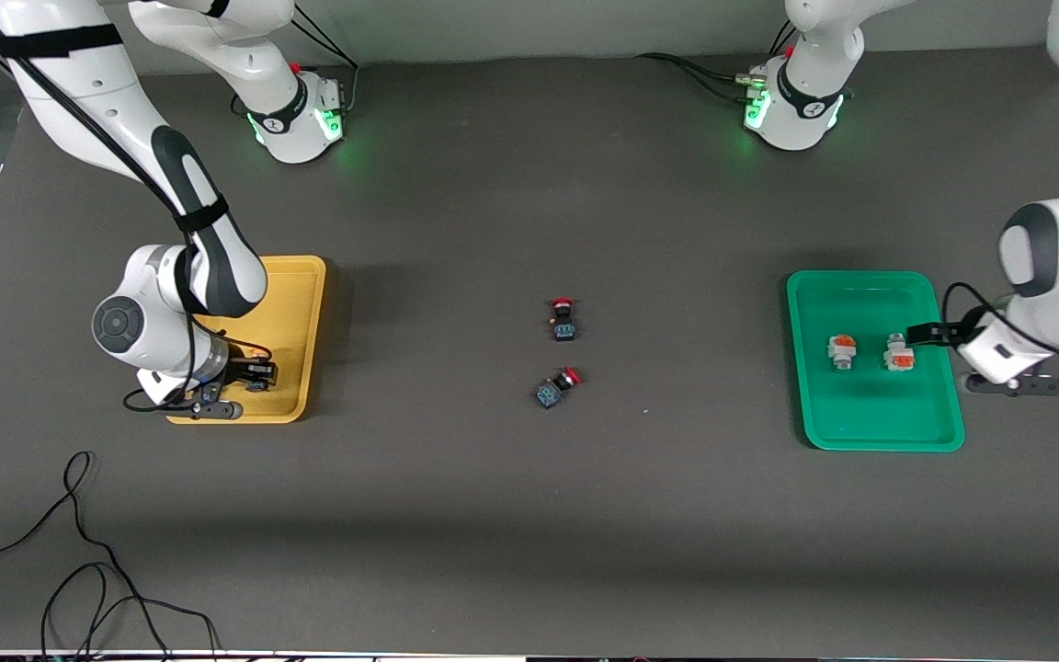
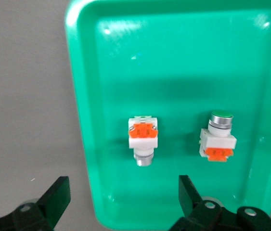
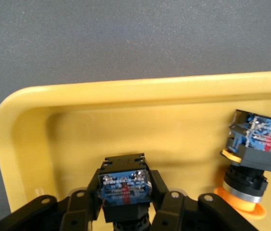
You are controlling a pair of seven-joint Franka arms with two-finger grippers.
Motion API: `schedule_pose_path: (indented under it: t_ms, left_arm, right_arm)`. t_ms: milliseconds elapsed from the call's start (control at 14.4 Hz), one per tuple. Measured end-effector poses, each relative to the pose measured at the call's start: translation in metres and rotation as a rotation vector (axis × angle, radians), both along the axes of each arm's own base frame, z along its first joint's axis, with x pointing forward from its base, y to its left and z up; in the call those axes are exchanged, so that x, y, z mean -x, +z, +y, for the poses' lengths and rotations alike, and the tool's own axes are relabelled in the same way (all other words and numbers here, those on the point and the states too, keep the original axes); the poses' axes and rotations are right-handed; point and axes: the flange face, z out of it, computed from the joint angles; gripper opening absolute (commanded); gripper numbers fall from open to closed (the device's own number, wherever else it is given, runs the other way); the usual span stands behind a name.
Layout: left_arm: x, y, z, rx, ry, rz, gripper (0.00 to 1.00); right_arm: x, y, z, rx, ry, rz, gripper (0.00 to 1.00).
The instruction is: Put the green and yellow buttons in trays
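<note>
My right gripper is shut on a black-blue button low inside the yellow tray, which lies at the right arm's end of the table. A second black-blue button with a yellow-orange cap stands in that tray beside it. The green tray holds two white-grey buttons with orange blocks, also seen in the front view. My left gripper is open and empty, over the green tray's rim, above those buttons.
Two red-capped black switches lie mid-table between the trays. Loose black cables trail on the table near the front camera at the right arm's end.
</note>
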Motion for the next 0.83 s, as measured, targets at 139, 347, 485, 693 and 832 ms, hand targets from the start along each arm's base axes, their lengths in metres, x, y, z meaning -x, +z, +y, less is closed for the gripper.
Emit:
schedule_pose_path:
  t_ms: [139,347,485,693,832]
  left_arm:
    - [-0.002,0.052,0.002,-0.008,-0.032,-0.002,1.00]
    - [0.015,0.145,-0.003,0.026,-0.054,-0.001,1.00]
    - [0.027,0.201,-0.009,0.046,-0.062,-0.005,1.00]
    - [0.029,0.259,-0.025,0.073,-0.075,-0.025,1.00]
    - [0.028,0.282,-0.049,0.075,-0.101,-0.030,1.00]
  right_arm:
    - [-0.004,0.013,0.001,-0.006,0.001,-0.001,1.00]
    - [-0.020,0.076,0.007,-0.036,0.010,0.045,1.00]
    - [-0.033,0.147,0.013,-0.061,0.024,0.073,1.00]
    - [-0.033,0.262,0.018,-0.090,0.049,0.076,1.00]
    - [-0.021,0.316,0.017,-0.102,0.058,0.044,1.00]
